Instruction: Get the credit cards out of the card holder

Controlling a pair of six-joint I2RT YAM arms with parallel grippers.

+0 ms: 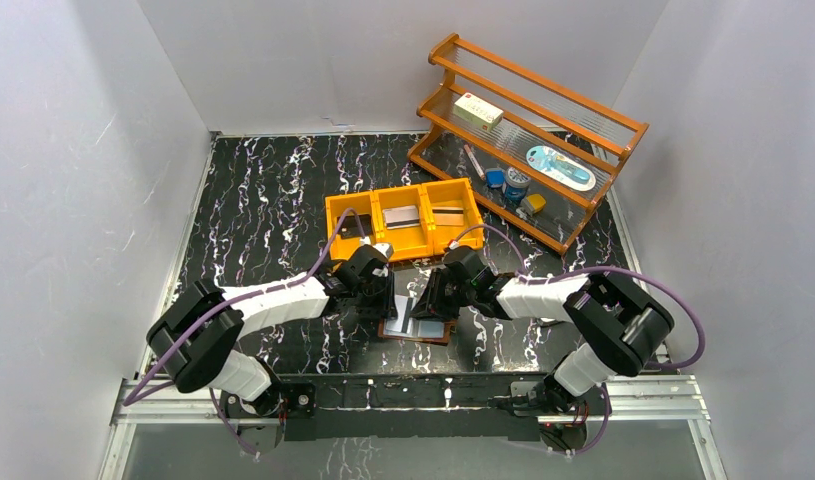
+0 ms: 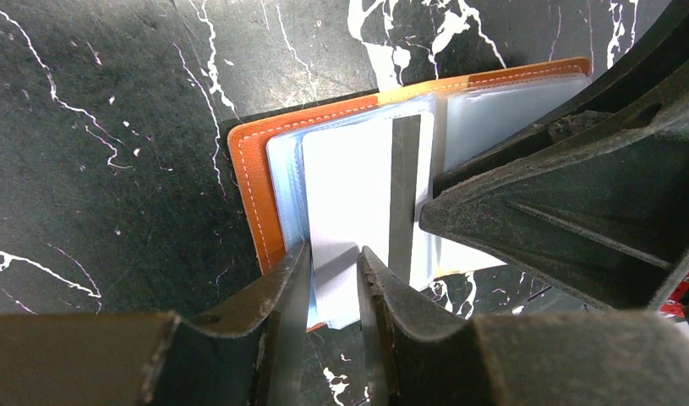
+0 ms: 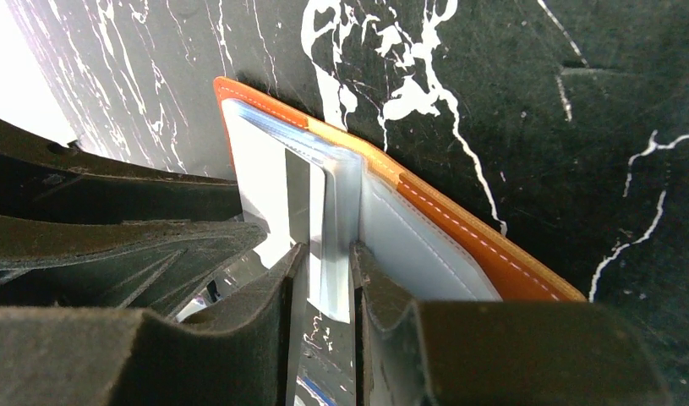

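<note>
- The card holder lies unfolded on the dark marbled surface, between the two hands
- The left hand has its fingers drawn nearly together, pinching the near edge of a silvery credit card with a black stripe
- The card is partly among the sleeves
- The right hand is clamped narrowly on the edge of the pale plastic sleeves

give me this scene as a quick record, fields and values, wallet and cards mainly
wallet: open, flat on the table
card: silver, black stripe, in the open wallet
left jaws: at the card's near edge, grip unclear
right jaws: pinching the sleeves
bin: orange, one card in each of three compartments
rack: back right
</note>
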